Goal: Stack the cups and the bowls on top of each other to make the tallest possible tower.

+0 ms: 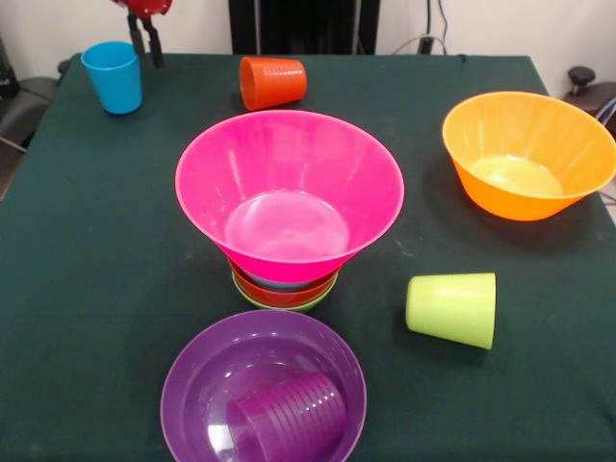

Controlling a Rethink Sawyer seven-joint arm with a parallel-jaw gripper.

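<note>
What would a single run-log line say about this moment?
gripper: open, empty, beside upright blue cup | tower: pink bowl on small bowls | purple cup: lying in purple bowl

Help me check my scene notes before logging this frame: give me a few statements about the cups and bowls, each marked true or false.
1. The purple cup lies inside the purple bowl. True.
2. The blue cup sits in the pink bowl. False: it stands on the table near the hand.
3. The orange cup lies on its side. True.
4. The lime green cup stands upright. False: it lies on its side.
5. The pink bowl rests on smaller bowls. True.
</note>
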